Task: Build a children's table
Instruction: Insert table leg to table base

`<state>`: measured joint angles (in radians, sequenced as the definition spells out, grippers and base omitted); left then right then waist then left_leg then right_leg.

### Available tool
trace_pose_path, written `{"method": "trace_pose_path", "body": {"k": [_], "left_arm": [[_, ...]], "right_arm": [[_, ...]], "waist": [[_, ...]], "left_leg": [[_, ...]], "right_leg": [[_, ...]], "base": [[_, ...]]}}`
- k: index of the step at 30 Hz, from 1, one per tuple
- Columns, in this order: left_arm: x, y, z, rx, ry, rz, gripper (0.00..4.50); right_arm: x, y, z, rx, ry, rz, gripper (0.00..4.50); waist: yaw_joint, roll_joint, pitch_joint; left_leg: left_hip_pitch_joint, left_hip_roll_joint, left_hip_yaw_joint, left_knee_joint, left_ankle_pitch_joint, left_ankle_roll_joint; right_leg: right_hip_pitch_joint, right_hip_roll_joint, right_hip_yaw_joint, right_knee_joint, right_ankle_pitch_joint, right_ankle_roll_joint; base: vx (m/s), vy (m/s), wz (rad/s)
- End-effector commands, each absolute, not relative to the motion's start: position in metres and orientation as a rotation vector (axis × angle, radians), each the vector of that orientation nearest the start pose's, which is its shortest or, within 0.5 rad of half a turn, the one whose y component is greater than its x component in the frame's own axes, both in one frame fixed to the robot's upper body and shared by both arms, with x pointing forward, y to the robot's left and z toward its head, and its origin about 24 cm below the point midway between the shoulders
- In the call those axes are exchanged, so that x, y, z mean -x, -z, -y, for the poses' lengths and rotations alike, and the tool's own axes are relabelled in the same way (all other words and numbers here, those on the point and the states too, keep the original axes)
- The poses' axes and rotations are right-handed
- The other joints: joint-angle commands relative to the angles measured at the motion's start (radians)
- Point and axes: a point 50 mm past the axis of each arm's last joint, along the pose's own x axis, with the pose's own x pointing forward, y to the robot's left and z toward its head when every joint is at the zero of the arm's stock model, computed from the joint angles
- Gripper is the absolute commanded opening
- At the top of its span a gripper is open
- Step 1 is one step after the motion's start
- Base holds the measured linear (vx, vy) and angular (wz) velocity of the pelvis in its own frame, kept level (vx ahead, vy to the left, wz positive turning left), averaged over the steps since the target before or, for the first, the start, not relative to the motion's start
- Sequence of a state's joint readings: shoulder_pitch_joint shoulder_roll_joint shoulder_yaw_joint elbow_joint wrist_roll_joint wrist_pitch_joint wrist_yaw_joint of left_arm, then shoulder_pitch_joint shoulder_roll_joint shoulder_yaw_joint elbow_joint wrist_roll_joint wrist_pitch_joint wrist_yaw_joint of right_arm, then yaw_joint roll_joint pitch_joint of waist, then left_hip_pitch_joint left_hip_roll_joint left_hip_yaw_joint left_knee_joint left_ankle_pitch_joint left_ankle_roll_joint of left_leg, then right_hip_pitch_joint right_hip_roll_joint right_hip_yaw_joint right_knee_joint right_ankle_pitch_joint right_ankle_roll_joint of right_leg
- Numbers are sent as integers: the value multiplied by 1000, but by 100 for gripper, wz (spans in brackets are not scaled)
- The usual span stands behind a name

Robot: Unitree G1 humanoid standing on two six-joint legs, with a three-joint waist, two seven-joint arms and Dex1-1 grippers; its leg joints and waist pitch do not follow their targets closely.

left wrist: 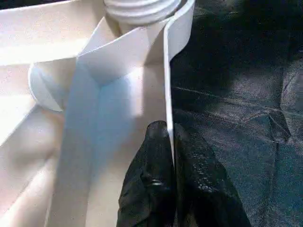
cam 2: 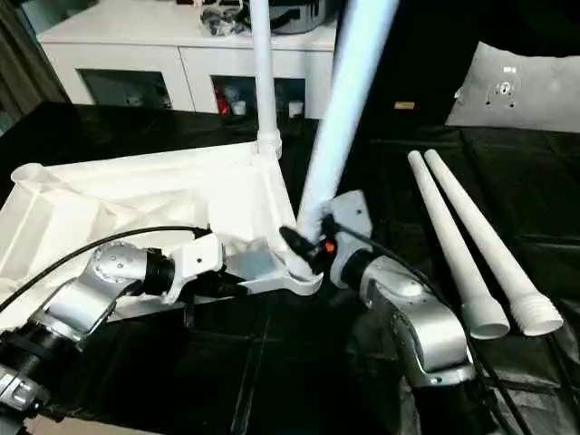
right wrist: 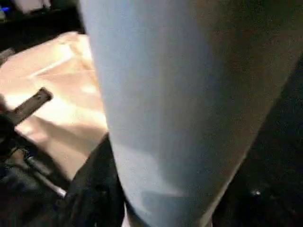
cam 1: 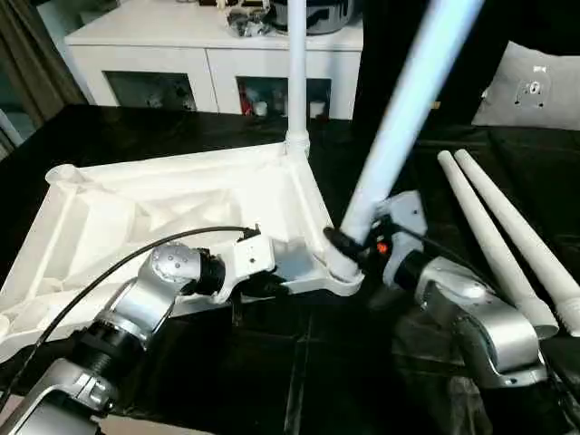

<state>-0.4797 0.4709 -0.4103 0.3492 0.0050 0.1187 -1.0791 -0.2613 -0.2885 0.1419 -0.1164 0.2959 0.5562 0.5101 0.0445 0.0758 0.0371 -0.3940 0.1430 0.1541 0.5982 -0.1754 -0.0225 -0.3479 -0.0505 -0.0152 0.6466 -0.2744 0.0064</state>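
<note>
The white table top point(cam 1: 163, 213) lies upside down on the black cloth, ribbed underside up. One leg point(cam 1: 296, 72) stands upright in the far right corner socket. A second leg point(cam 1: 399, 118) leans in the near right corner socket point(cam 1: 340, 267), and my right gripper point(cam 1: 349, 245) is shut around its lower end. In the right wrist view that leg point(right wrist: 184, 104) runs close past the camera. My left gripper point(left wrist: 171, 142) is shut on the top's thin side rim point(left wrist: 166, 85) close to that corner. Two loose legs point(cam 1: 503, 231) lie side by side to the right.
A white cabinet point(cam 1: 208, 54) with shelves stands at the back, with clutter on top. A grey cushion point(cam 1: 530, 86) rests at the back right. Black cloth point(cam 1: 317, 362) covers the work surface. A black cable point(cam 1: 109, 272) loops over my left forearm.
</note>
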Motion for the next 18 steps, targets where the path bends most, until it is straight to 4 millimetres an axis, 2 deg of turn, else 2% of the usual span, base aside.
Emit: {"method": "trace_pose_path", "body": {"k": [1, 2, 6, 12, 14, 18], "left_arm": [[-297, -51, -138, -588, 1313, -418, 0], [-298, -52, -139, -585, 1317, -413, 0], [-299, -54, -139, -575, 1325, -412, 0], [-302, -55, -140, -548, 1321, -406, 0], [-302, -53, -143, -549, 1314, -419, 0], [-302, -52, -144, -529, 1311, -418, 0]], "right_arm": [[-281, -75, 122, 26, -754, -307, 190], [-281, -74, 122, 22, -758, -317, 190], [-281, -70, 119, 29, -781, -335, 190], [-283, -66, 123, 59, -782, -376, 190], [-282, -66, 125, 70, -786, -382, 190], [-280, -67, 129, 73, -786, -381, 190]], "waist": [[6, -13, -49], [7, -9, -51], [6, -9, -52], [6, -12, -51], [7, -11, -49], [6, -13, -49]], "left_leg": [[24, 78, -29, -73, -188, 11], [25, 79, -28, -71, -178, 13], [24, 78, -28, -72, -169, 21], [25, 77, -27, -70, -171, 22], [26, 80, -26, -72, -189, 16], [24, 80, -27, -74, -187, 17]], "right_leg": [[23, -97, 40, -82, 34, -240], [22, -97, 40, -80, 47, -240], [22, -96, 38, -78, 73, -243], [21, -97, 39, -80, 55, -248], [20, -98, 40, -83, 21, -246], [20, -97, 40, -82, 31, -244]], "base": [[0, 0, 0], [0, 0, 0], [0, 0, 0], [0, 0, 0], [0, 0, 0], [0, 0, 0]]}}
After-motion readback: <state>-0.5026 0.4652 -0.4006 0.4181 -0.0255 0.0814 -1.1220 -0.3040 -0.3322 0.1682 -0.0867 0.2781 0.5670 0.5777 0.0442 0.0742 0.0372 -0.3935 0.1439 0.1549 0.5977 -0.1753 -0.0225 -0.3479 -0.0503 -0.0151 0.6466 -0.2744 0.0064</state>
